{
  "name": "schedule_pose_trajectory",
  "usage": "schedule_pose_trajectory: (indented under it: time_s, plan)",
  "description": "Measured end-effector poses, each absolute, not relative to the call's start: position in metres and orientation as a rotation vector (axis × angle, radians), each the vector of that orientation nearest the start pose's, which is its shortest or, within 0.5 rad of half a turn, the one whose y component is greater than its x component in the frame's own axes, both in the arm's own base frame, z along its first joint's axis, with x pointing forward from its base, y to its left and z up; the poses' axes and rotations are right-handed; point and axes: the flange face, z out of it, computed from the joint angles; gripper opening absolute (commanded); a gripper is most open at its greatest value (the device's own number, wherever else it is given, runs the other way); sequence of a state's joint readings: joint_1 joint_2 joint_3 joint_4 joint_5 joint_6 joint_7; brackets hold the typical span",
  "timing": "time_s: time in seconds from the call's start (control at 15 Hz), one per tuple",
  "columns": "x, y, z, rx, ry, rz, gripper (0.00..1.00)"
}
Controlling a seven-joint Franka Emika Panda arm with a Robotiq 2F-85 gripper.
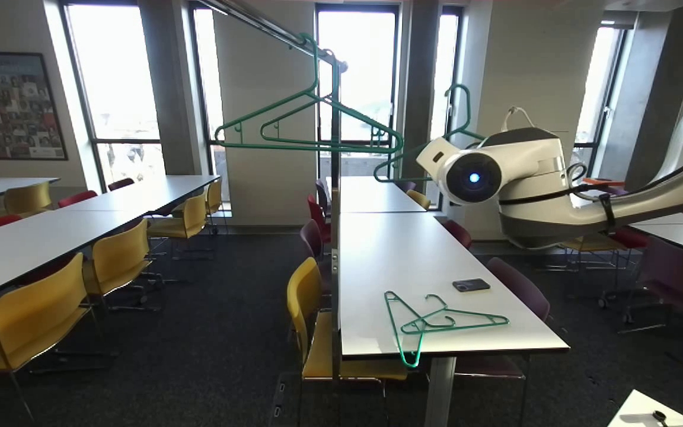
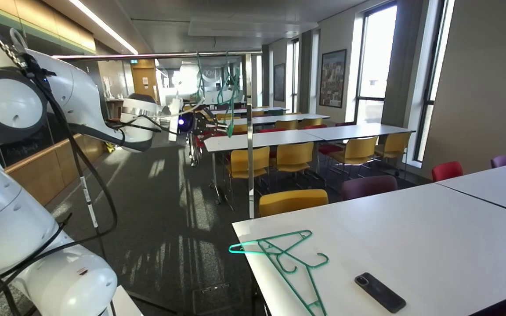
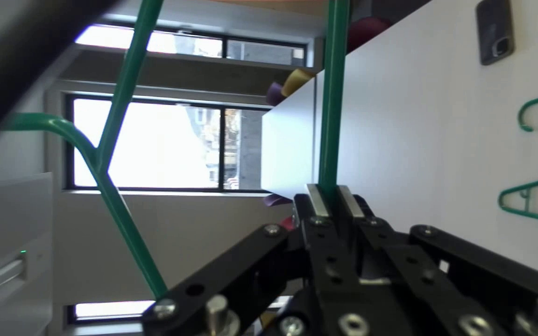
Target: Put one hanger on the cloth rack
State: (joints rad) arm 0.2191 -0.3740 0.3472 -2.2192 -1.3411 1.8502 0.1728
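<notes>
The end effector [image 3: 333,200] is pinching the straight bottom bar of a green hanger [image 3: 334,116], which runs between its two pale-faced fingertips [image 3: 316,201]. That hanger is held with its curved hook uppermost, and in an exterior view the hook stands apart from the rail's end (the wrist of the white arm [image 1: 531,160] covers part of the hanger there). Near it rises the cloth rack [image 1: 336,196], a thin vertical post with a long horizontal top rail [image 1: 258,25]. Two matching hangers [image 1: 264,110] hang by their hooks close together near the end of that rail. A blurred dark bar [image 3: 26,51] slants across a corner of the wrist view; what it is I cannot tell. Lower down, a white tabletop [image 1: 389,249] carries two more green hangers [image 1: 457,327], one lying across the other, with an end of one jutting past the edge. A dark phone [image 1: 471,285] lies near them. A yellow chair [image 1: 303,290] and a purple chair [image 1: 519,284] flank the tabletop, and farther off a framed poster [image 1: 15,107] hangs on the wall.
</notes>
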Motion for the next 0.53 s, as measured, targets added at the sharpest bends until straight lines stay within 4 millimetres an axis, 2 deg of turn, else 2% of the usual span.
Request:
schedule_pose_trajectory:
  time_s: [0.27,0.53]
  plan:
    - [0.413,0.247,0.635,1.395,0.627,0.559,0.02]
    - [0.419,0.278,0.665,1.182,0.543,0.584,0.02]
